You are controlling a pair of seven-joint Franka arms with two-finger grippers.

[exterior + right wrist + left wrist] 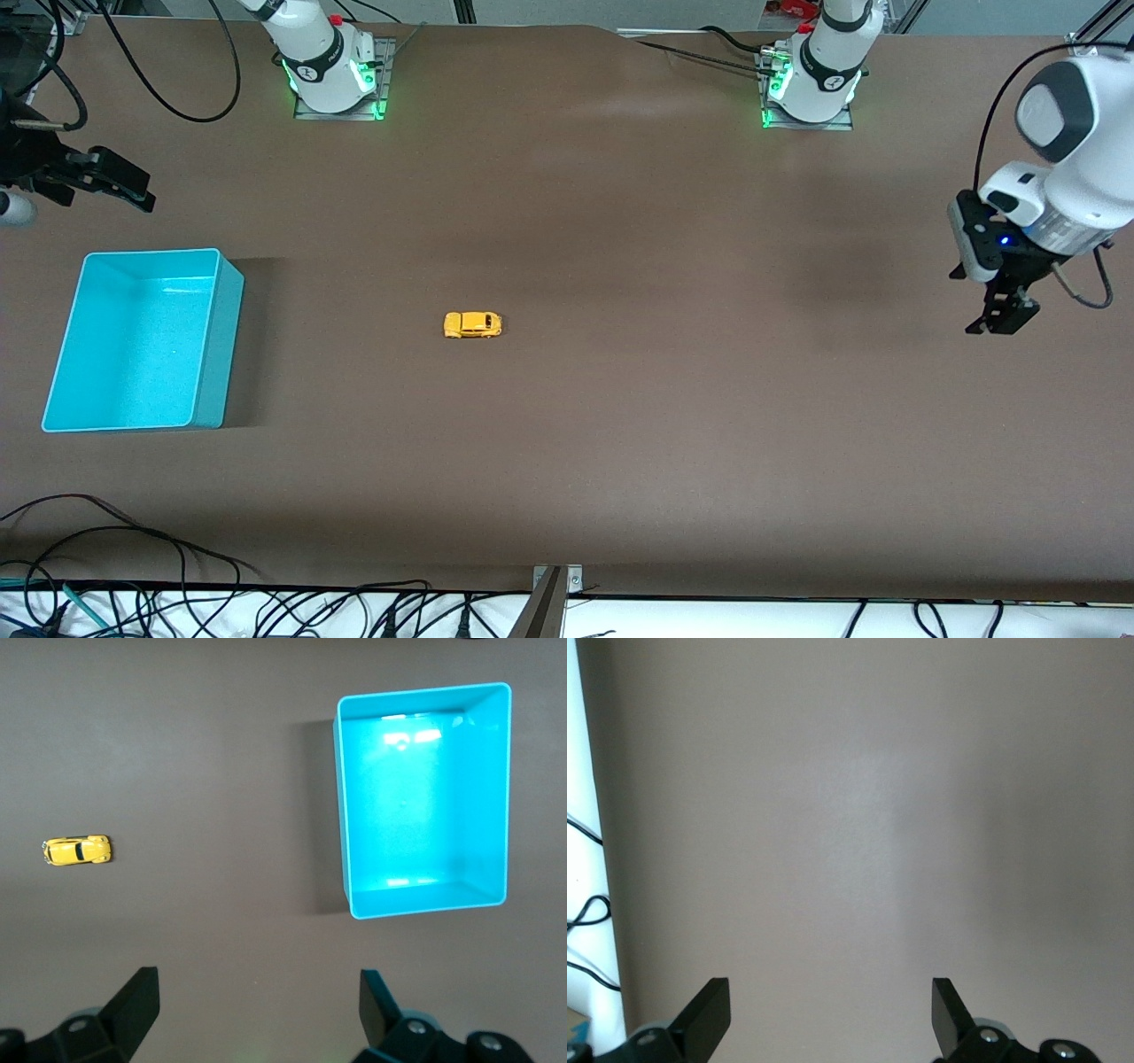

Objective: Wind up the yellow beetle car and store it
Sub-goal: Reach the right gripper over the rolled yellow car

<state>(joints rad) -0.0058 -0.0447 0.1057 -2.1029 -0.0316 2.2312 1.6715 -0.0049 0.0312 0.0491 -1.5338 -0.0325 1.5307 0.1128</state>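
The yellow beetle car [472, 324] stands alone on the brown table near its middle; it also shows in the right wrist view [77, 850]. The turquoise bin [142, 341] stands open and empty at the right arm's end of the table, and shows in the right wrist view [425, 802]. My right gripper [115, 182] is open and empty, up in the air over the table's edge at that end, apart from the bin. My left gripper [1001, 319] is open and empty, over bare table at the left arm's end. The left wrist view shows only table between its fingertips [713, 1010].
The two arm bases [332, 66] [811, 75] stand along the table's edge farthest from the front camera. Cables [133, 567] lie along the table's edge nearest the front camera. Bare brown table surrounds the car.
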